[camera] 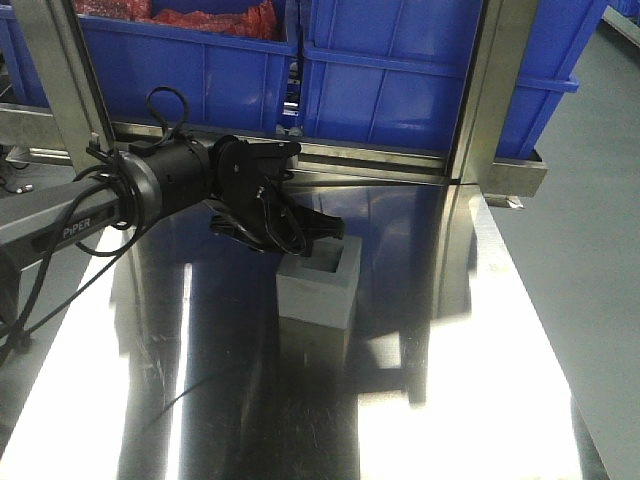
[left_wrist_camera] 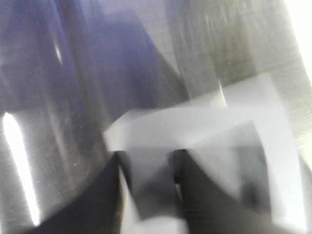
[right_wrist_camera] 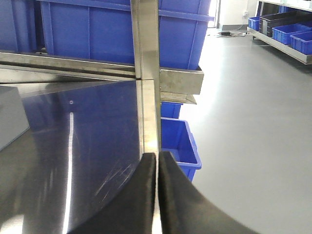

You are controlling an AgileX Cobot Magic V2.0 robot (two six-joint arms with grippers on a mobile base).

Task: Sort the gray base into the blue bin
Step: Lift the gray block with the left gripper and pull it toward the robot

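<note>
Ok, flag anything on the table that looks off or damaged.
Nothing stands out. The gray base stands upright on the steel table with no visible damage, and the left hand is at its rim. Nothing is spilled.

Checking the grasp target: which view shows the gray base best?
The exterior front-facing view: the whole gray base with its top recess, sharp. The left wrist view shows it close but badly blurred; the right wrist view catches only an edge.

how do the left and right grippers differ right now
The left gripper has its jaws apart astride a wall of the gray base, clamping unclear; the right gripper is shut and empty. Left sits at the base, right by the table edge. Both have black jaws.
</note>
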